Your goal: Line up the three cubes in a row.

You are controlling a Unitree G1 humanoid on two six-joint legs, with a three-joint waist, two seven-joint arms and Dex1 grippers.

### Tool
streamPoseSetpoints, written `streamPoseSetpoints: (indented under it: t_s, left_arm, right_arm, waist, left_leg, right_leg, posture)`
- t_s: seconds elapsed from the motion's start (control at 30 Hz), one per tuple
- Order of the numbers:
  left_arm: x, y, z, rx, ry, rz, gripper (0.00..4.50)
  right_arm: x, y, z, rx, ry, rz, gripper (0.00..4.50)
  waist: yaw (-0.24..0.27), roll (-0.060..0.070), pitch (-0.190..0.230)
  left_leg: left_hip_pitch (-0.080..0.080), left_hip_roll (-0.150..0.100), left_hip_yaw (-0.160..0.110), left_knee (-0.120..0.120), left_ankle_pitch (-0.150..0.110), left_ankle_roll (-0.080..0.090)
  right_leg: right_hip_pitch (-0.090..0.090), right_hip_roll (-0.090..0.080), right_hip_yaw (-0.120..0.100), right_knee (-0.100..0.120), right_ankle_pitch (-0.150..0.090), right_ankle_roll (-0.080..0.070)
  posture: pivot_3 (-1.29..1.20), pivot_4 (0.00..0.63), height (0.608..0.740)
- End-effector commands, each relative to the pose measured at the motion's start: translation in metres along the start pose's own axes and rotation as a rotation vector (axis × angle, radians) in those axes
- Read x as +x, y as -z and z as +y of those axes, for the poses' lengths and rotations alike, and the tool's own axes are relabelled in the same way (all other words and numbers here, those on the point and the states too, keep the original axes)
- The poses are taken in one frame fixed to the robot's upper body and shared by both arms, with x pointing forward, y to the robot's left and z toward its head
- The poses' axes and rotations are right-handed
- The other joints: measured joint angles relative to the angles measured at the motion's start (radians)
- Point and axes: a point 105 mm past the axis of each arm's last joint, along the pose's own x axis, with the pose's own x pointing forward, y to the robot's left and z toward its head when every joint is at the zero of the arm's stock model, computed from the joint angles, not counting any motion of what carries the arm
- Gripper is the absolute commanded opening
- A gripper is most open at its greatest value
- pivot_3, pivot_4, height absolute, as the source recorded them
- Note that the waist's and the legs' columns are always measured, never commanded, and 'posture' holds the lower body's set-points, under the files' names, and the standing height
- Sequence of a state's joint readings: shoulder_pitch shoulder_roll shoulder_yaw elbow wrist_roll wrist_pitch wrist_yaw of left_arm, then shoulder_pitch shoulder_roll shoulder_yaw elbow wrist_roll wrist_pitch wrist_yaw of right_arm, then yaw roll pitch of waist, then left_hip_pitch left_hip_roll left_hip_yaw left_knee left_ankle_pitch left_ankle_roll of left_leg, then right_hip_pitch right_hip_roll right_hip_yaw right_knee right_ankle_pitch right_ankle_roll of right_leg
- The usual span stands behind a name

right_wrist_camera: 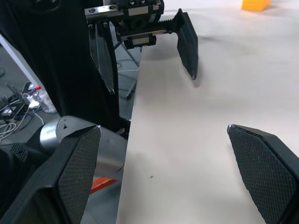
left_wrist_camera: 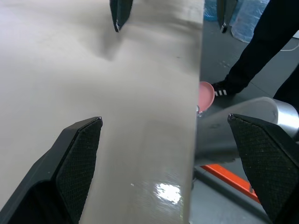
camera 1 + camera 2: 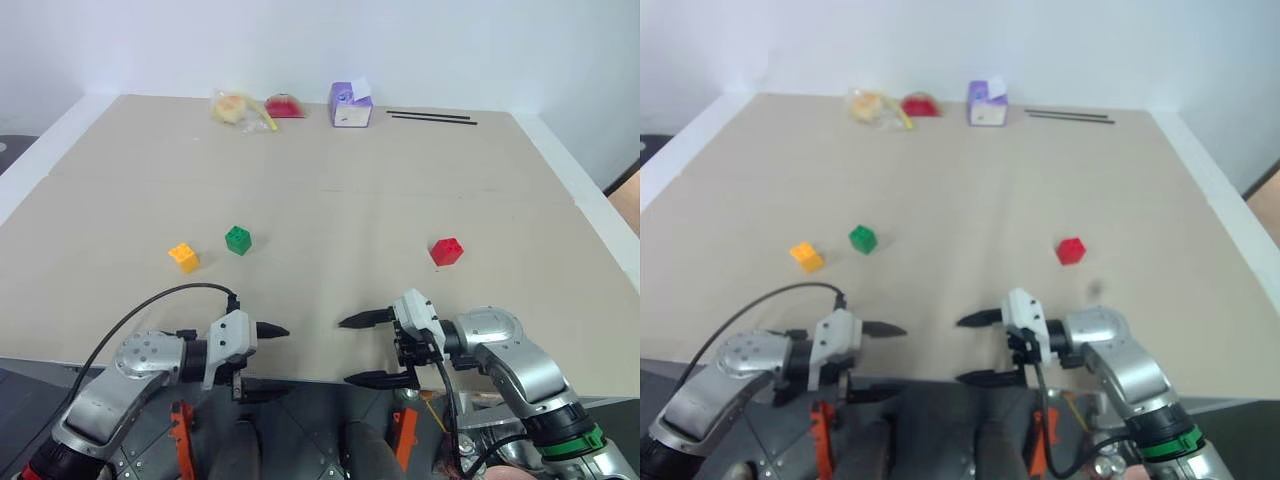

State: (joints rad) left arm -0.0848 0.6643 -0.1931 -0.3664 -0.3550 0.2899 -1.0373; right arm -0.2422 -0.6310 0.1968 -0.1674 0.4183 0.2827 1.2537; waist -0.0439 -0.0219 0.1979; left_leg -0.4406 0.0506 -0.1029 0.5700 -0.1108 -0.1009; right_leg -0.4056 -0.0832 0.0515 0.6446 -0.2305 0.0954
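Both my pincers are released and hold nothing. My left gripper (image 3: 268, 362) hangs at the table's near edge, left of centre, fingers spread wide: one finger over the surface, the other past the edge, off the table. My right gripper (image 3: 365, 350) mirrors it right of centre, pointing at the left one, also straddling the near edge with fingers spread. The two face each other, well apart, nothing between the fingers of either. The wrist views agree: bare tabletop between each pair of black textured pads (image 2: 81, 161).

Cubes, all small plastic blocks with studded tops, sitting upright on the table (image 3: 330, 210) about midway between near and far edges:
- yellow-orange cube (image 3: 184, 257): left part of the surface, closest to the left edge of the three; turned slightly askew.
- green cube (image 3: 238, 240): just beside the yellow-orange one, a bit further from the near edge, not touching it.
- red cube (image 3: 446, 251): right part of the surface, well apart from the other two, turned askew.

Green and yellow-orange are near each other; red is off alone, so no row yet.

Along the far edge: clear bag with yellowish contents (image 3: 238, 108), red wrapped item (image 3: 285, 106), purple-and-white box (image 3: 351, 105), two thin black sticks (image 3: 432, 118) lying side by side toward the far right corner.
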Motion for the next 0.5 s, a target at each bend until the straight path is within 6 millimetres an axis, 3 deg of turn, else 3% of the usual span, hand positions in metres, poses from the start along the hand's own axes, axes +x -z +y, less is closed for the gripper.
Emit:
streamPoseSetpoints:
  t_s: [0.03,0.13,0.23,0.5]
  left_arm:
    - [0.004,-0.025,0.033,-0.001,-0.126,-0.097,4.48]
    - [0.016,-0.046,0.058,-0.037,-0.215,-0.195,4.48]
    - [0.035,-0.061,0.068,-0.067,-0.234,-0.264,4.48]
    - [0.060,-0.085,0.076,-0.045,-0.210,-0.340,4.48]
  right_arm:
    - [-0.008,-0.025,-0.039,0.051,0.204,-0.077,4.50]
    - [-0.019,-0.036,-0.073,0.090,0.417,-0.104,4.50]
    - [-0.050,-0.052,-0.111,0.073,0.745,-0.184,4.50]
    - [-0.123,-0.057,-0.139,0.101,1.185,-0.168,4.50]
  waist:
    - [0.000,0.000,0.000]
    - [0.000,-0.001,0.000]
    - [0.001,-0.001,-0.001]
    - [0.001,-0.001,-0.001]
  left_leg:
    - [0.000,0.000,0.000,0.000,0.000,0.000]
    - [-0.001,0.000,0.000,0.002,0.005,0.003]
    - [0.000,-0.001,0.000,0.002,0.005,0.003]
    - [-0.002,-0.001,0.000,-0.002,0.006,0.003]
  right_leg:
    - [0.000,0.000,0.000,0.000,0.000,0.000]
    - [0.001,0.000,0.000,0.000,0.003,0.000]
    - [0.003,0.000,0.000,0.000,0.003,0.000]
    - [0.002,0.001,0.000,0.001,0.000,0.004]
  posture:
    - [0.00,0.150,0.740]
    - [0.00,0.150,0.740]
    - [0.00,0.150,0.740]
    - [0.00,0.150,0.740]
